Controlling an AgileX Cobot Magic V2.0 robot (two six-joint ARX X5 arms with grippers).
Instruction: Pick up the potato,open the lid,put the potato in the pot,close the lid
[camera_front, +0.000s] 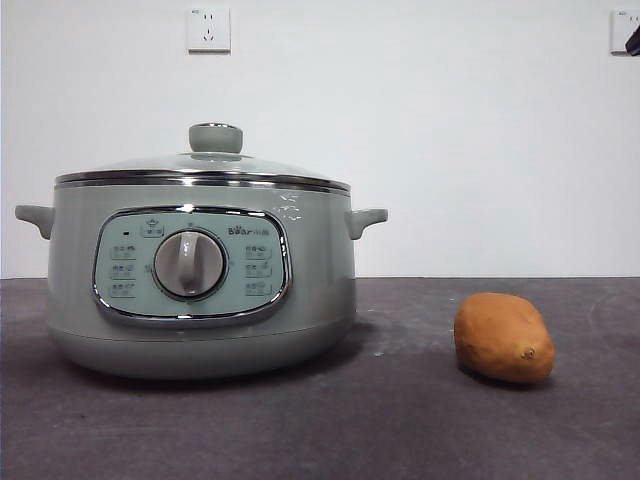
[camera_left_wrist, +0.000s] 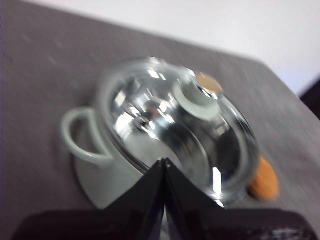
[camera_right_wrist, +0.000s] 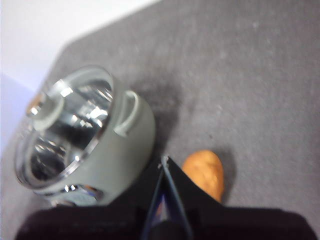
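Note:
The pot (camera_front: 200, 290) stands on the table at the left, with the glass lid (camera_front: 205, 165) closed on it and its sage-green knob (camera_front: 215, 137) on top. The potato (camera_front: 503, 337) lies on the table to the pot's right, apart from it. In the left wrist view my left gripper (camera_left_wrist: 164, 162) is shut and empty, high above the table to the left of the pot. In the right wrist view my right gripper (camera_right_wrist: 164, 160) is shut and empty, high above the table to the right of the pot (camera_right_wrist: 95, 145) and the potato (camera_right_wrist: 205, 172).
A dark grey table (camera_front: 400, 420) runs to a white wall with a socket (camera_front: 208, 29). A black arm tip (camera_front: 633, 40) shows at the top right corner.

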